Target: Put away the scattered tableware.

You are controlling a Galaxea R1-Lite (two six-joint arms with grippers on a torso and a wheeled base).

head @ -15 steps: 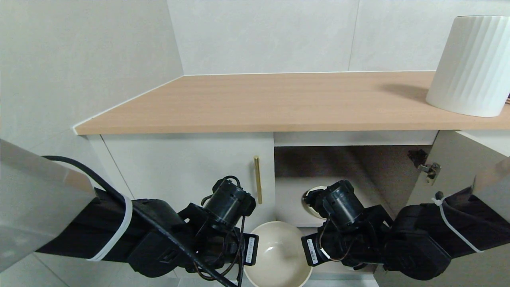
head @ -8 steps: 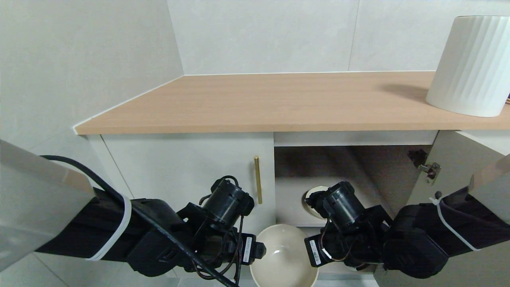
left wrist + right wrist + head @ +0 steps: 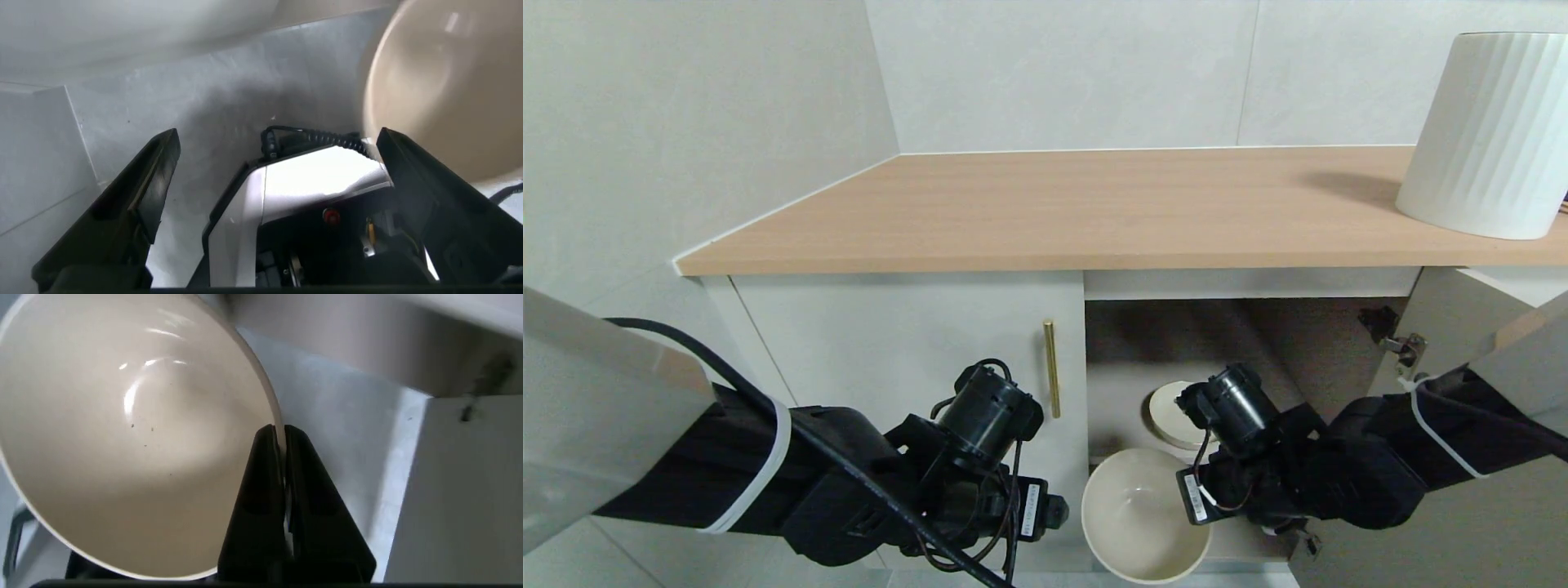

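right gripper (image 3: 282,457) clenched on bowl (image 3: 1143,514) rim, at open cabinet (image 3: 907,343) mouth | left gripper (image 3: 278,188) spread, empty, before cabinet's shut door | plate (image 3: 1168,412) inside cabinet | wood countertop (image 3: 1094,204) atop cabinet, white ribbed container (image 3: 1486,131) on it, tiled walls behind | delta: bowl shifted right, off left gripper

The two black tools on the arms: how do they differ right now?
The left tool is open and empty; the right tool is shut on the rim of a cream bowl. The left tool hangs before the shut door; the right tool is before the open cupboard. Both are black, two-fingered and low down.
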